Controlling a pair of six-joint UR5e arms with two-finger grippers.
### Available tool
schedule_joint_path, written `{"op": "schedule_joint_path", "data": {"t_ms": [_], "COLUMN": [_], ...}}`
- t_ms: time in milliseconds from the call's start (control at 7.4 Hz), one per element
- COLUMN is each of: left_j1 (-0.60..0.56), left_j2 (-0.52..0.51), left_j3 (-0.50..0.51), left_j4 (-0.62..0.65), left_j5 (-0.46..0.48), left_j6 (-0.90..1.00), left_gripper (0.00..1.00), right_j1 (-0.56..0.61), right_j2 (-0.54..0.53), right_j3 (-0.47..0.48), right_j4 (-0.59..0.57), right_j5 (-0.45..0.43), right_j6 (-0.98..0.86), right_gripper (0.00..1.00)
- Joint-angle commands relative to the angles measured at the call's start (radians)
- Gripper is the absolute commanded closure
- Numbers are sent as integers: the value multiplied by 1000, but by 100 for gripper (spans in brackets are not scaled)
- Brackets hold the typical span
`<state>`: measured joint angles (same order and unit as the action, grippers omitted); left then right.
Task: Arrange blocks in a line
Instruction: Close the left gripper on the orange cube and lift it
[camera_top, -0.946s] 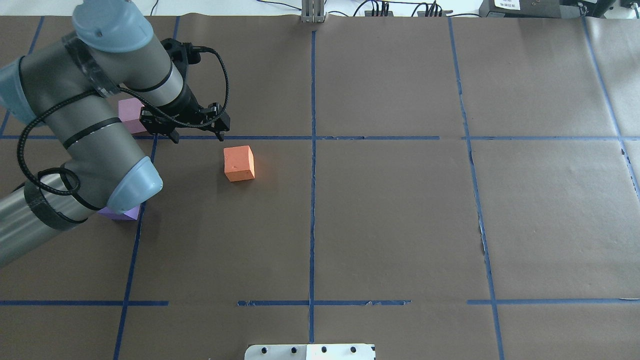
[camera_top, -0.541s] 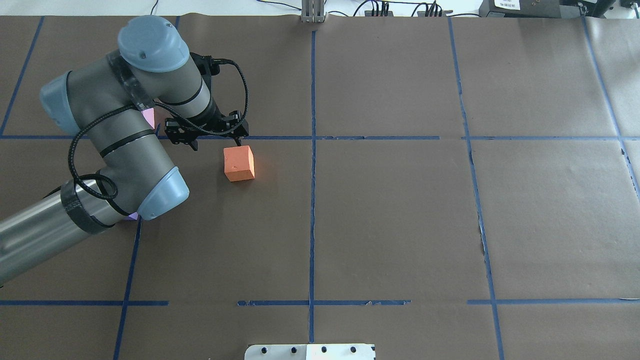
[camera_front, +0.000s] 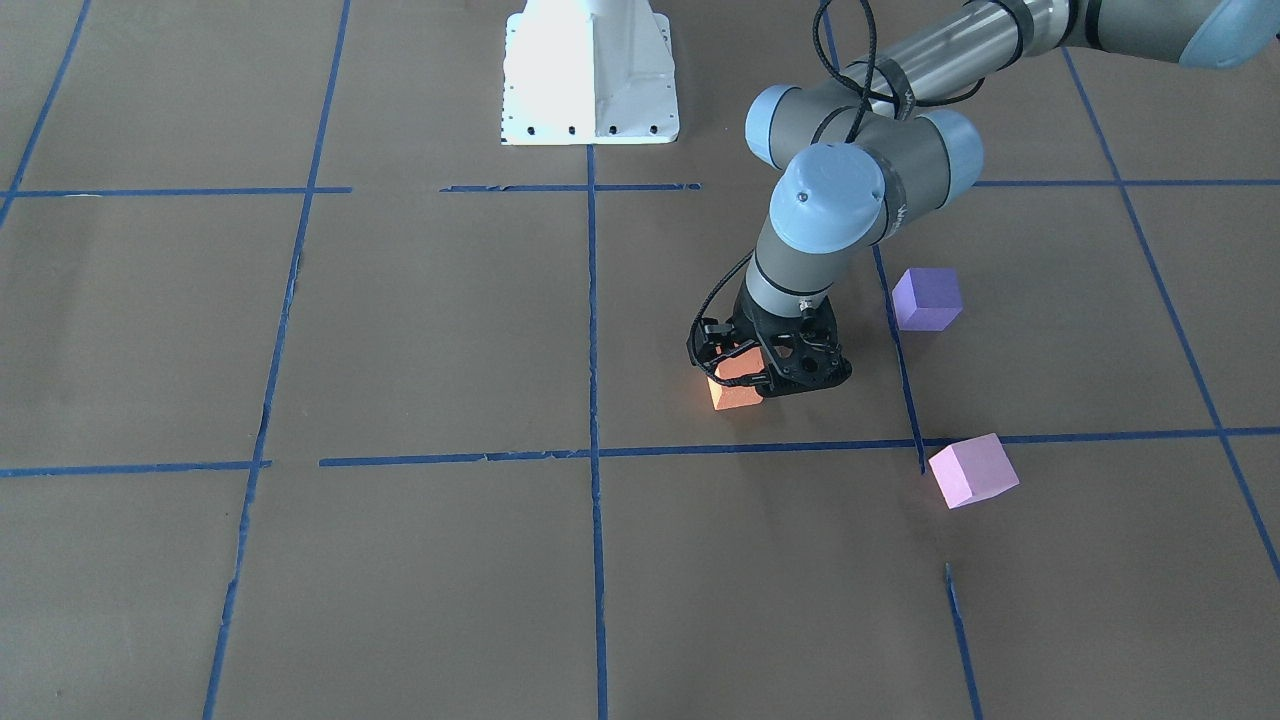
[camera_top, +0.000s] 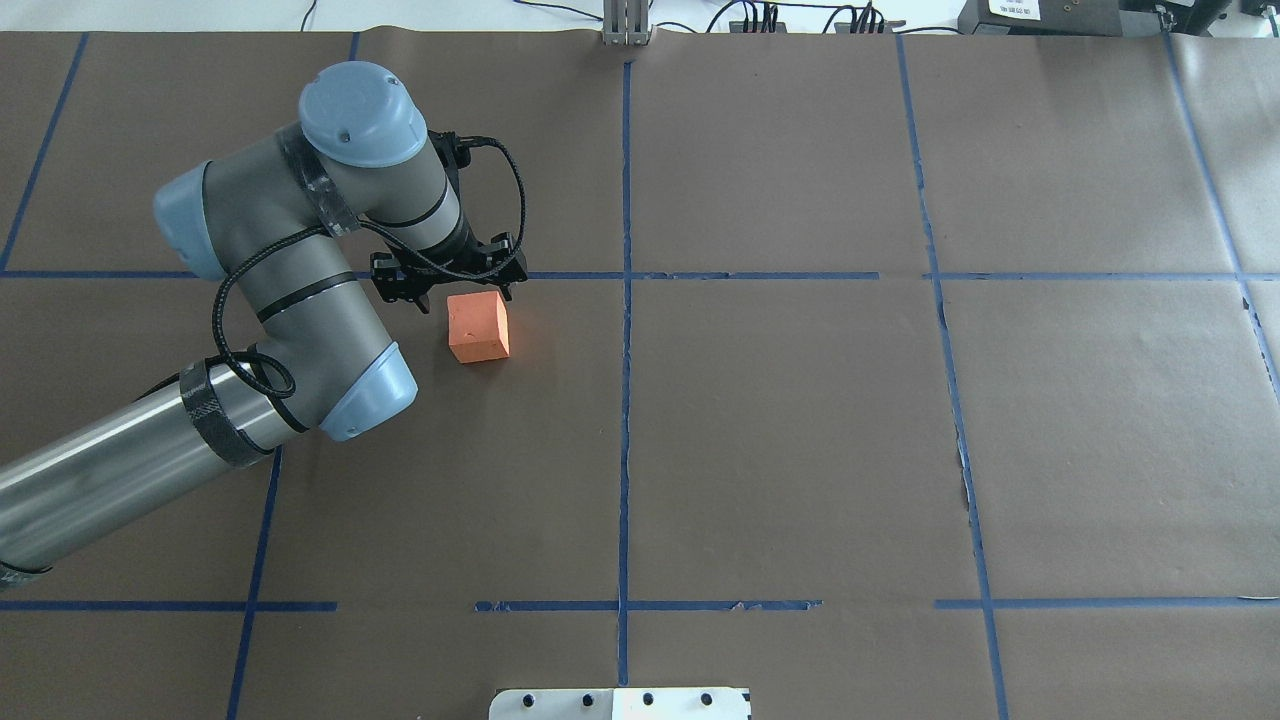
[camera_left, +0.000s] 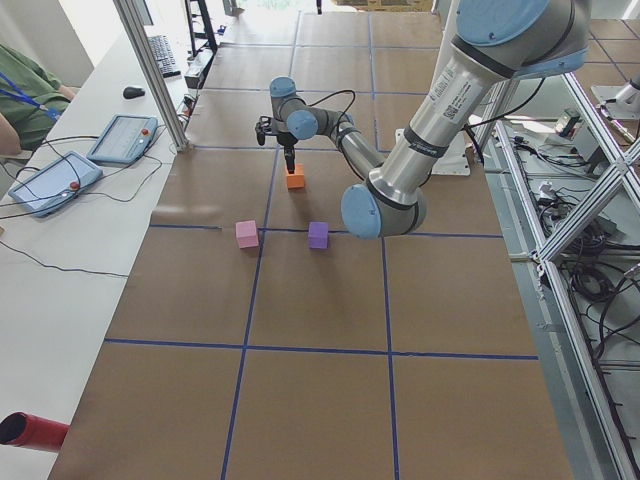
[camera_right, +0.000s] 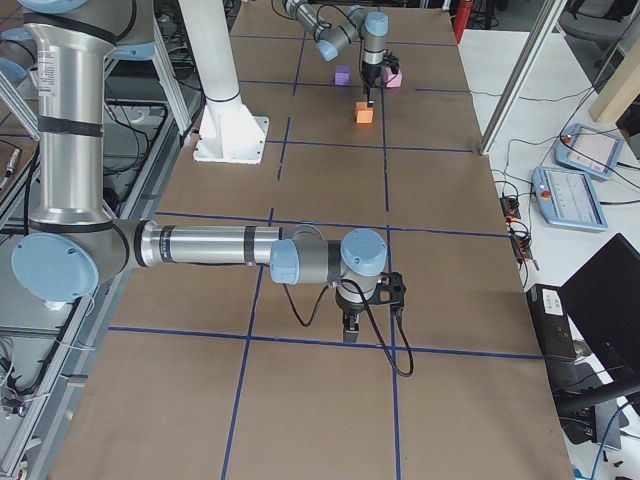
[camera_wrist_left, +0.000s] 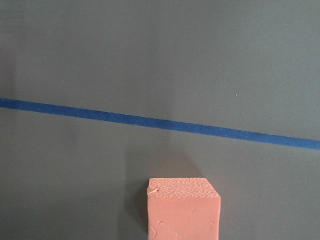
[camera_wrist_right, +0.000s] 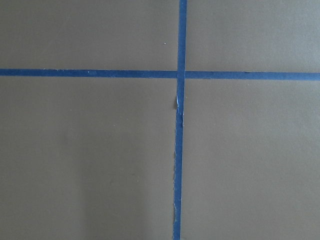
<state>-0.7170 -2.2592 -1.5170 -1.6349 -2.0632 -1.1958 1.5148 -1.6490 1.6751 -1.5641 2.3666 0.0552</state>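
The left arm (camera_top: 300, 290) bends over the brown table (camera_top: 800, 450). Its left gripper (camera_top: 460, 290) is spread wide and empty, low over the orange block (camera_top: 478, 327) just beneath it. Off to that gripper's left lie the purple block (camera_front: 927, 299), nearer the robot, and the pink block (camera_front: 972, 470), farther out. The right gripper (camera_right: 350, 325) hangs well away, and I cannot tell whether it is clenched.
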Motion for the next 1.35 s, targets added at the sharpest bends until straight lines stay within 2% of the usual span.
{"op": "schedule_joint_path", "data": {"t_ms": [0,405,811,946,1081,1216], "left_j1": [20,42,51,51,51,50], "left_j2": [4,4,4,3,4,3], "left_j3": [15,70,80,80,80,78], "left_j4": [-5,-91,-97,-97,-97,-97], "left_j5": [0,15,71,71,71,71], "left_j6": [-2,-28,-30,-30,-28,-28], "left_gripper": [0,0,0,15,56,89], "right_j1": [1,1,1,1,1,1], "right_j2": [0,0,0,0,0,0], "right_j3": [0,0,0,0,0,0], "right_j4": [1,1,1,1,1,1], "right_j5": [0,0,-1,0,0,0], "right_j6": [0,0,0,0,0,0], "right_gripper": [0,0,0,0,0,0]}}
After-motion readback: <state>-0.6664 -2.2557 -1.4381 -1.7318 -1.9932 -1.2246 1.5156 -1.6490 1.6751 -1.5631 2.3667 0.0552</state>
